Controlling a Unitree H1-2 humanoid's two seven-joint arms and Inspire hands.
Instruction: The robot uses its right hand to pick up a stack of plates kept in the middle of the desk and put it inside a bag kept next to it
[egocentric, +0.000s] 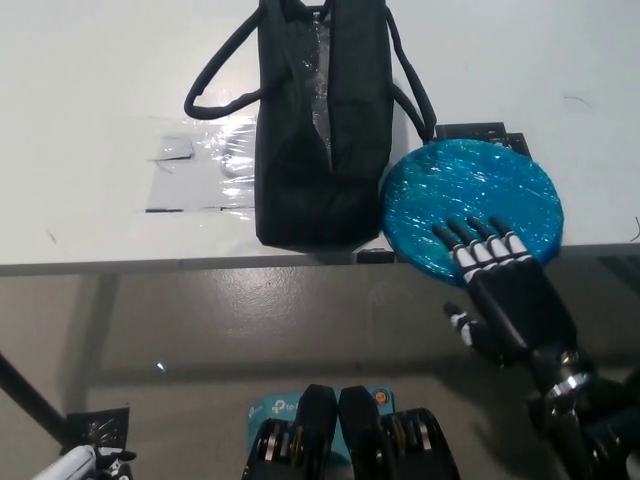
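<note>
Right hand (505, 295) is spread open, empty — fingertips (470, 238) over the near edge of the blue plate stack (470, 205), just right of the bag (322, 120).

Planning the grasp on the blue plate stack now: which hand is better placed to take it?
The right. The black right hand is open, its fingertips over the near edge of the blue plate stack beside the black bag. The white left hand sits at the lower left corner, far off.
</note>
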